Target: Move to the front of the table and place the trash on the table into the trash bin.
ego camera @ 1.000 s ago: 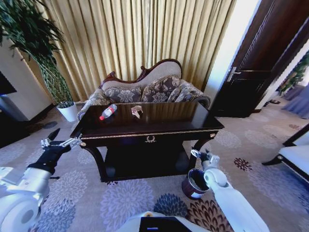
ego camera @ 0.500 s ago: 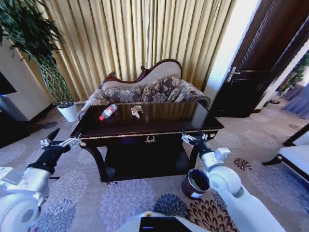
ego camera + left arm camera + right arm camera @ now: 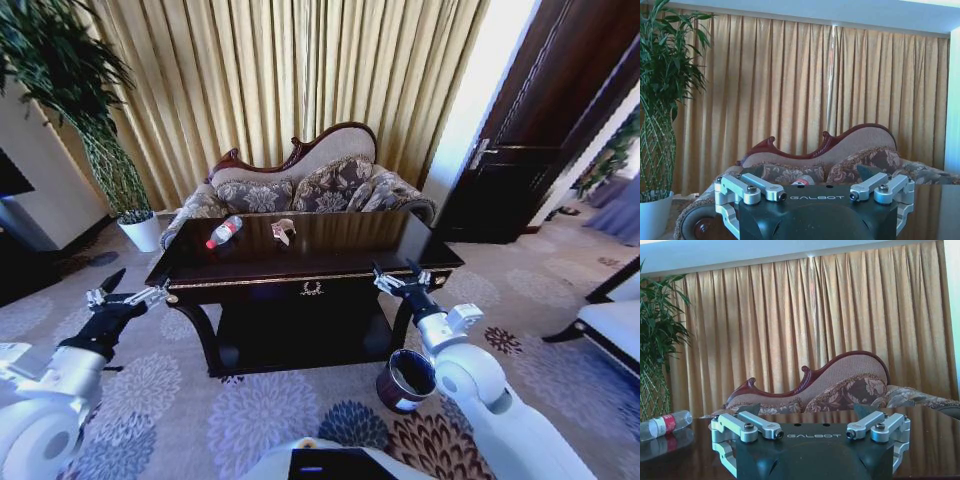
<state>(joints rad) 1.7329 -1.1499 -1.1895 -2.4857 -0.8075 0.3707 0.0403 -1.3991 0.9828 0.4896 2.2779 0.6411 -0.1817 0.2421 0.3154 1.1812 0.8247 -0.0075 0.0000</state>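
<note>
The bottle point(image 3: 223, 231), clear with a red cap and label, lies on its side on the far left part of the surface point(image 3: 340, 250), its long axis running diagonally, cap end toward the near left. A crumpled wrapper point(image 3: 283, 231) rests just beside it toward the middle, apart from it. Both sit near the back edge, close to the sofa point(image 3: 310, 185) behind.

The bin point(image 3: 405, 380) stands on the carpet at the front right corner of the surface, beside the curved leg, its mouth open upward.

The right tool point(image 3: 402, 281) is raised at the front right edge of the surface, above the top, its fingers spread apart and empty. From its wrist camera the bottle point(image 3: 665, 424) shows far off to one side across the glossy top, so the trash lies diagonally away from this tool, toward the back left. The left tool point(image 3: 128, 296) is held off the front left corner, above the top, also spread and holding nothing.

By position, the left arm looks nearer the bottle, while the right arm sits almost directly over the bin; a reach from the right would have to cross most of the surface.
</note>
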